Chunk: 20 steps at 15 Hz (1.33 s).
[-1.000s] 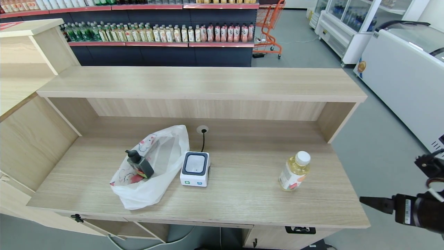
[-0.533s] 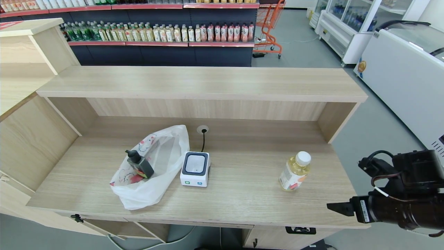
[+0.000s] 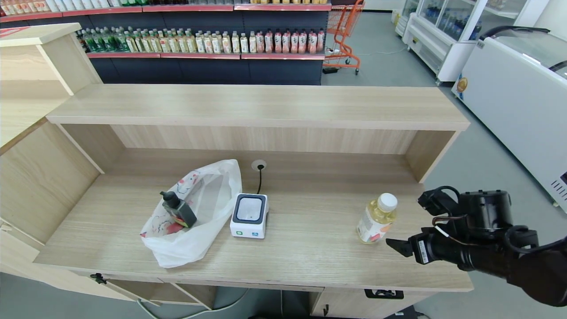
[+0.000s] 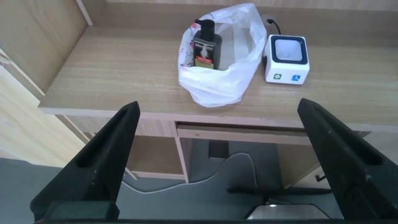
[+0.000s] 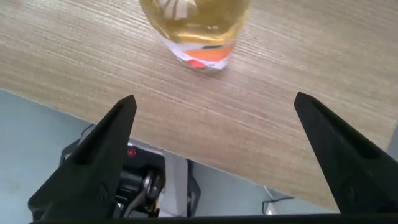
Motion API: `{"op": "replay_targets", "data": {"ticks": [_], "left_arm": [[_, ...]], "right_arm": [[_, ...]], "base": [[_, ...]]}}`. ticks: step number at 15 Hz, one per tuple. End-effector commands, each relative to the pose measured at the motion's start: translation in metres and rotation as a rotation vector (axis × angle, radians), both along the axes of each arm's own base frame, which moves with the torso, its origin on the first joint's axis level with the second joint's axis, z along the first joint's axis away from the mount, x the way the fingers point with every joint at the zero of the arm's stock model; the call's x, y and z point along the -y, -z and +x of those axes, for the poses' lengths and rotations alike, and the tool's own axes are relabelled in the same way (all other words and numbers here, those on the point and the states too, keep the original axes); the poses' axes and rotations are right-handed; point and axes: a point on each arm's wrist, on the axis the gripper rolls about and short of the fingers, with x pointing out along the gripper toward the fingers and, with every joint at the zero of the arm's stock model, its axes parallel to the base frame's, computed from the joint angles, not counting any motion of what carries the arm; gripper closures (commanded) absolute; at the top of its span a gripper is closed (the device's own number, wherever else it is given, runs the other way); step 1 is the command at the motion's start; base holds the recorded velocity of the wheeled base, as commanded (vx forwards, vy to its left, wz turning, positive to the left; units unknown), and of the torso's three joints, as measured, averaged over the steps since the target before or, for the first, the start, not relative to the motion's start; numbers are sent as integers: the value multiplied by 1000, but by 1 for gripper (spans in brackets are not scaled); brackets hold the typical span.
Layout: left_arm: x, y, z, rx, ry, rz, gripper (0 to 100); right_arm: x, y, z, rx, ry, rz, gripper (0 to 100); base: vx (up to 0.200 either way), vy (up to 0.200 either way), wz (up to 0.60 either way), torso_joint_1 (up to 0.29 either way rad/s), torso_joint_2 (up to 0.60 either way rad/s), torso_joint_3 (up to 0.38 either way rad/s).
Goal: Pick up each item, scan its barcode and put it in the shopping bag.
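A bottle of yellow drink [image 3: 376,218] with a white cap stands upright on the right part of the wooden counter [image 3: 305,248]. My right gripper [image 3: 395,246] hovers just right of and in front of it, open; in the right wrist view the bottle [image 5: 196,28] lies ahead of the wide-spread right gripper [image 5: 214,101]. A white shopping bag [image 3: 181,248] lies on the left with a black pump bottle [image 3: 179,210] inside. The white barcode scanner [image 3: 249,215] sits beside the bag. My left gripper [image 4: 217,112] is open, higher than the counter's front edge, facing the bag [image 4: 214,90] and scanner [image 4: 286,58].
A raised shelf [image 3: 257,106] runs along the back of the counter, with wooden side walls at left and right. The scanner's black cable [image 3: 259,179] goes to a hole in the counter. Bare counter lies between scanner and bottle.
My right arm has moved left from beyond the counter's right edge to just beside the yellow bottle. Bag, scanner and bottle have stayed put.
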Motion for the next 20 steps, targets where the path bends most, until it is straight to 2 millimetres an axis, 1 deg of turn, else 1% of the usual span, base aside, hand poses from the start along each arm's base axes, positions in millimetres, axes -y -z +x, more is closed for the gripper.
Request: {"op": "replay_targets", "data": {"ticks": [1,4,6,8,11,15,17,20], "left_arm": [[0,0,0,-1,0,0,0],[0,0,0,-1,0,-2,0],[0,0,0,-1,-1,0,0],[0,0,0,-1,0,0,0],[0,0,0,-1,0,0,0],[0,0,0,-1,0,0,0],[0,0,0,-1,0,0,0],[0,0,0,-1,0,0,0]], "right_arm": [[-13,31,9,-47,-41,-12,0],[-19,48,20,11,-67,-30,0],[-22,54,29,81,-81,-38,0],[-24,58,36,140,-105,-67,0],[-29,64,43,188,-116,-54,0],[-42,69,60,260,-137,-44,0],[-49,72,63,267,-153,-42,0],[-54,77,73,312,-172,-62,0]], "base": [[0,0,0,0,0,0],[0,0,0,0,0,0],[0,0,0,0,0,0],[0,0,0,0,0,0],[0,0,0,0,0,0],[0,0,0,0,0,0],[0,0,0,0,0,0],[0,0,0,0,0,0]]}}
